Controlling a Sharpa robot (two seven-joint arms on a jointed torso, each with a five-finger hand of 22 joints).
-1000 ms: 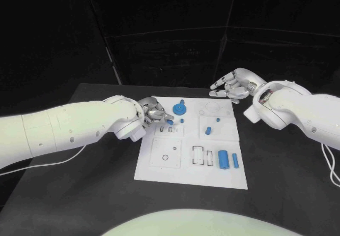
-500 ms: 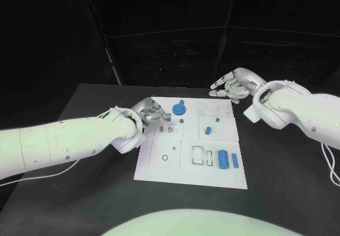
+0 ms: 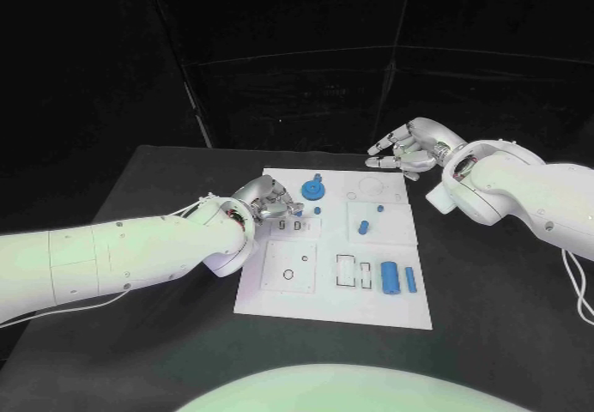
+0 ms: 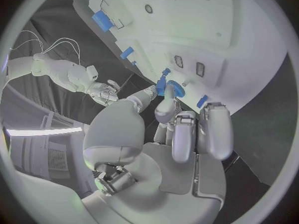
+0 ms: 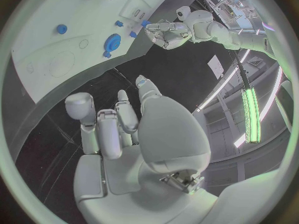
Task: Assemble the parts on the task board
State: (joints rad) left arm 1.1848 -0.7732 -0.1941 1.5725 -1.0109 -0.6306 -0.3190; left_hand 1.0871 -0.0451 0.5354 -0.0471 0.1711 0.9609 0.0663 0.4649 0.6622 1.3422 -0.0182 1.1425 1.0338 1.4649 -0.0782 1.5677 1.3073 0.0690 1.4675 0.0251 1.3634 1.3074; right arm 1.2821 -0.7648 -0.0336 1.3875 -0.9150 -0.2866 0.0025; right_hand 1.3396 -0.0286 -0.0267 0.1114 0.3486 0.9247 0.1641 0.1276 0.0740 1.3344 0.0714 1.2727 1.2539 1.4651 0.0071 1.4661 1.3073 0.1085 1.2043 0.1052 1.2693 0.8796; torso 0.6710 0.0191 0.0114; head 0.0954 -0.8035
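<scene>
left hand (image 3: 268, 199) sits at the upper left corner of the task board (image 3: 292, 300), just left of centre in the head view, fingers curled inward; whether its fingertips pinch a small blue part i cannot tell. in the left wrist view the same hand (image 4: 187, 134) has its fingertips close by a blue gear-shaped part (image 4: 171, 88) on the board.

right hand (image 3: 409, 148) hovers above the board's far right corner, upper right of centre in the frame, fingers loosely bent and apart, holding nothing; the right wrist view shows its palm (image 5: 124, 139) bare.

on the white board, the blue gear-shaped part (image 3: 313, 186) lies near the top edge with a small blue peg (image 3: 318, 210) just below it. a short blue cylinder (image 3: 366, 227) lies tilted in the middle right. a longer blue cylinder (image 3: 392, 278) and a slim blue piece (image 3: 411, 281) lie side by side at the lower right. the board rests on the black surface (image 3: 148, 343).
</scene>
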